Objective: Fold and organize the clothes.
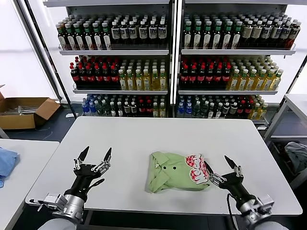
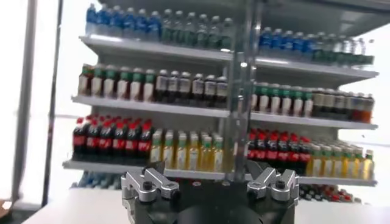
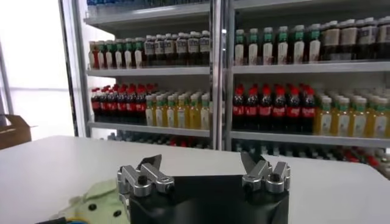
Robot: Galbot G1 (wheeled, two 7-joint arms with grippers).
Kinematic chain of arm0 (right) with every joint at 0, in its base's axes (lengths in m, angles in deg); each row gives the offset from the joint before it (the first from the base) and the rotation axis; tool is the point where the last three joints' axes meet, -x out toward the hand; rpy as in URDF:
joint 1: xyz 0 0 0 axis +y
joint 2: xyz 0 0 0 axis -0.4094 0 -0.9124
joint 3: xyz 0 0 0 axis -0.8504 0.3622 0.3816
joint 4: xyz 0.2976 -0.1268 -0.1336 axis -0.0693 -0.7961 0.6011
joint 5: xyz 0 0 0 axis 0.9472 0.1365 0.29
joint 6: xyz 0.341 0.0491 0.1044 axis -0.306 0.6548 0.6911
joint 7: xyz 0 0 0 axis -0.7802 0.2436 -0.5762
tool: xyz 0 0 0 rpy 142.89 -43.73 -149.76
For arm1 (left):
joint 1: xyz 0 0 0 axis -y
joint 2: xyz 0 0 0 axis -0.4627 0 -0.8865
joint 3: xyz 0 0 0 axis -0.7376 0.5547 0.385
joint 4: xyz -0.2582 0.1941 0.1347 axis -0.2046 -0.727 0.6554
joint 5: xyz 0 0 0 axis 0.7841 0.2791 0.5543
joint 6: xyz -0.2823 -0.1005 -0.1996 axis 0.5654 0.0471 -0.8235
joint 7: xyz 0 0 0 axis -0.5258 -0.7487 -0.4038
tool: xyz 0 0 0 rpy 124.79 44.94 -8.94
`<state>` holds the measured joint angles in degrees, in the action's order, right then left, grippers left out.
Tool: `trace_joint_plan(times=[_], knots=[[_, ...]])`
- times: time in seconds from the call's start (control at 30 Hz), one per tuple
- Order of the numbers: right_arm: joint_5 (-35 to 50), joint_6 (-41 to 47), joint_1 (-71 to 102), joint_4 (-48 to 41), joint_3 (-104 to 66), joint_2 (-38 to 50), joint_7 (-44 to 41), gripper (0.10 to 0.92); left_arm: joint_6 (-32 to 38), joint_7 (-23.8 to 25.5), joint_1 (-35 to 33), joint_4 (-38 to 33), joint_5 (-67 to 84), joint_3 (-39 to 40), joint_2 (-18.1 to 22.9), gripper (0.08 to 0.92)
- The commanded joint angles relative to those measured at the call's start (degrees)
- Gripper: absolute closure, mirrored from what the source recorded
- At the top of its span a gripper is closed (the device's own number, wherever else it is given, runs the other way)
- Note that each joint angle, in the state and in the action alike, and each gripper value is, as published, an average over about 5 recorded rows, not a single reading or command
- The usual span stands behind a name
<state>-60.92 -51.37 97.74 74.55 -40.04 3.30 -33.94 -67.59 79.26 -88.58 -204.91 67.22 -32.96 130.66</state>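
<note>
Shirt [image 1: 176, 171] lies folded (sleeves hidden) between spread end effectors.

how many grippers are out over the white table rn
2. The left gripper is open above the table's left part, clear of the shirt. The right gripper is open at the shirt's right edge.

Both grippers: left gripper [image 1: 95, 155], right gripper [image 1: 219, 162]. Black pointed fingers, silver metal knuckle brackets with dark screws, black wrists, silver-grey forearm housings.
</note>
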Motion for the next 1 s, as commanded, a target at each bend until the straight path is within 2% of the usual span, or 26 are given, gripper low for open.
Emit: trace_joint_plan(times=[0.03,0.2,0.4,0.67,0.87,1.0], knots=[[-3.86,-7.44,10.11,2.91,-6.76,-4.64,-5.46,0.203,3.16,11.11,-0.86,0.53,-8.98,-2.05,2.07,0.177],[-5.23,-7.52,8.65,2.38,-5.08,-4.83,-5.46,0.203,3.74,12.05,-1.65,0.42,-8.62,-3.19,2.34,0.177],[-5.36,-8.74,8.25,0.44,-4.11,-6.22,-6.18,0.203,4.31,16.51,-1.33,1.14,-11.8,-7.52,2.93,0.177],[-4.22,-8.33,9.19,0.7,-5.65,-5.55,-7.14,0.203,5.71,16.63,-1.1,1.65,-11.47,-8.23,2.92,0.177],[-3.77,-6.98,7.24,-0.65,-5.96,-5.57,-8.39,0.203,5.26,18.28,-0.9,1.92,-12.22,-9.41,4.79,0.177],[-3.89,-6.85,7.23,-0.75,-6.55,-6.65,-9.75,0.203,7.74,17.69,-1.61,3.39,-16.4,-8.72,5.02,0.177]])
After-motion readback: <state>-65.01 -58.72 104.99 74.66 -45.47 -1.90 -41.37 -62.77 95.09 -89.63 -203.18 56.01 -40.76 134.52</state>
